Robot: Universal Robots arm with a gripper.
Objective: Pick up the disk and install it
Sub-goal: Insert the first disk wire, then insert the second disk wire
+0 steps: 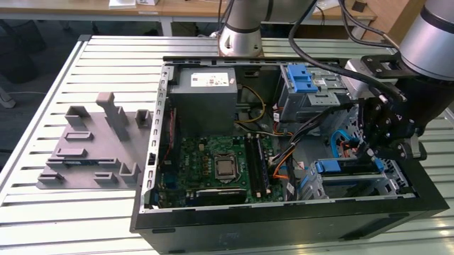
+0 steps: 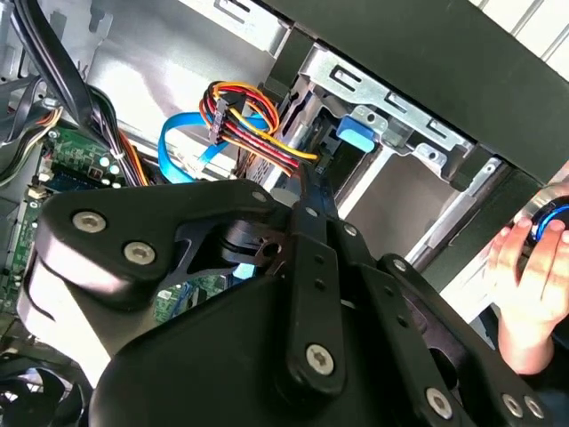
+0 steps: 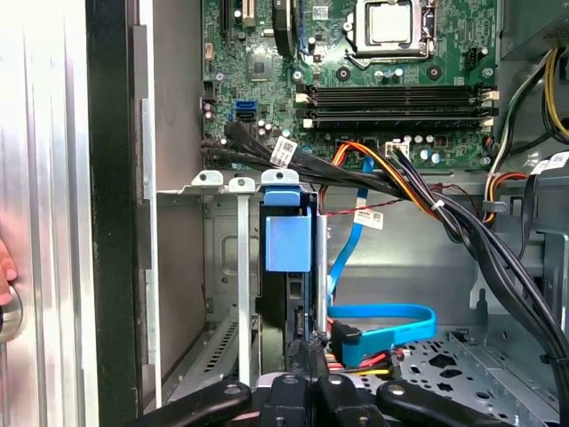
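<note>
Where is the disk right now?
The disk sits in the metal bay at the computer case's lower corner on the exterior view's right, just below the tool.

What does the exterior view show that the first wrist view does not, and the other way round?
Exterior view adds: the grey fixture plate on the slatted table, and the arm's base. First wrist view adds: a person's hand outside the case wall. Shared: the motherboard with its processor socket, and the gripper at the drive bay.
</note>
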